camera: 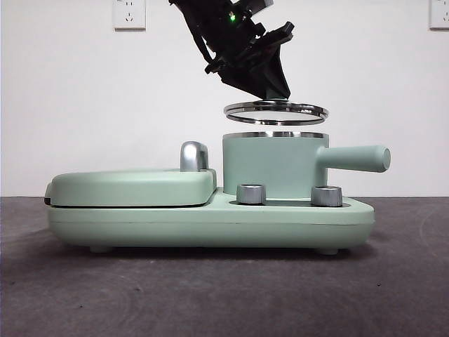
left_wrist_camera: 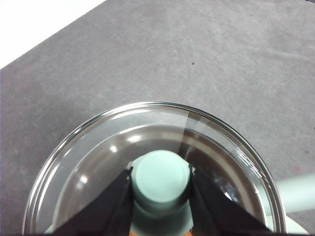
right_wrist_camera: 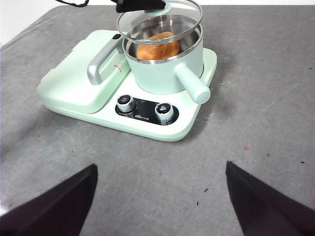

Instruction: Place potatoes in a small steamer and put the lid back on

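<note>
The orange-brown, rough-skinned potato (right_wrist_camera: 157,46) lies inside the small steamer (camera: 273,168), a mint-green cylindrical pot with a steel rim and a straight green side handle, and shows through the glass in the right wrist view. The pot stands on the right part of a mint-green cooking base (camera: 210,221), behind two chrome-capped control knobs (camera: 251,194), and beside a flat mint-green hinged grill plate (camera: 133,186) with a chrome handle (camera: 194,156). The round glass lid (camera: 276,111) with a steel rim hangs level just above the pot's rim, with a clear gap between them. The left gripper (left_wrist_camera: 161,184) comes down from above, its two black jaws pinching the lid's small mint-green knob (left_wrist_camera: 162,178) from both sides. The right gripper (right_wrist_camera: 160,196) hangs well back from the appliance over the dark grey table (right_wrist_camera: 266,98), its jaws spread wide apart and holding nothing.
</note>
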